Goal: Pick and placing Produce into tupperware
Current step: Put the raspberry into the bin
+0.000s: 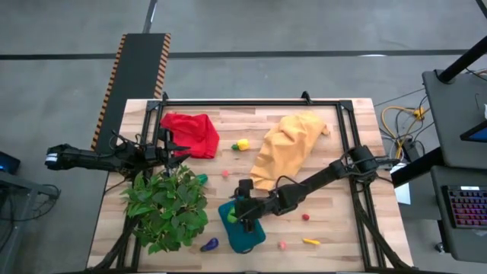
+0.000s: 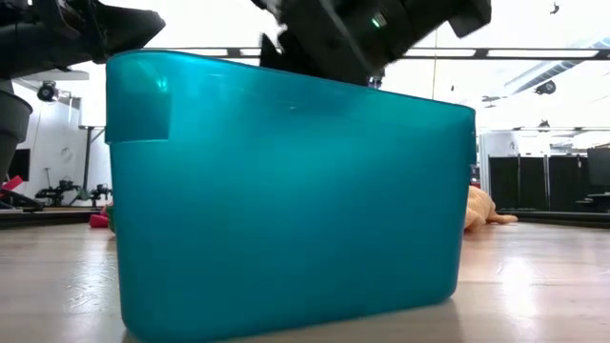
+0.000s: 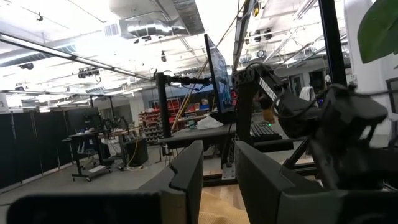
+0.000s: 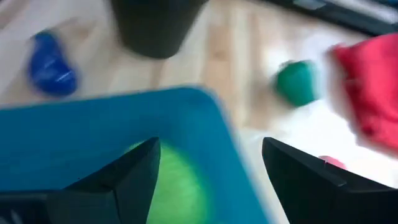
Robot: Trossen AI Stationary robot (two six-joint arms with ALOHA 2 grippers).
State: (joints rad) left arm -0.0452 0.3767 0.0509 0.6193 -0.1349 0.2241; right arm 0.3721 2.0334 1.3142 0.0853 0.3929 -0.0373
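The teal tupperware [image 1: 245, 237] [image 2: 286, 191] stands near the table's front edge. A green piece of produce [image 4: 177, 186] [image 1: 230, 216] lies inside it. My right gripper [image 4: 211, 168] [image 1: 248, 222] hangs open just above the tupperware's far rim, slanting down, one finger over the inside and one beyond the rim, with nothing held. My left gripper [image 3: 219, 180] [image 1: 181, 154] waits at the table's left side, above the plant, its fingers a narrow gap apart and empty. A purple piece [image 1: 209, 244] [image 4: 53, 59] lies on the table beside the tupperware.
A big leafy plant [image 1: 166, 204] stands left of the tupperware. Behind it lie a red cloth [image 1: 190, 134] and a yellow-orange cloth [image 1: 289, 148]. Loose produce lies about: yellow [image 1: 242, 144], green [image 1: 202, 179], pink [image 1: 225, 173], red [image 1: 305, 217], pink [image 1: 282, 245], yellow [image 1: 310, 242].
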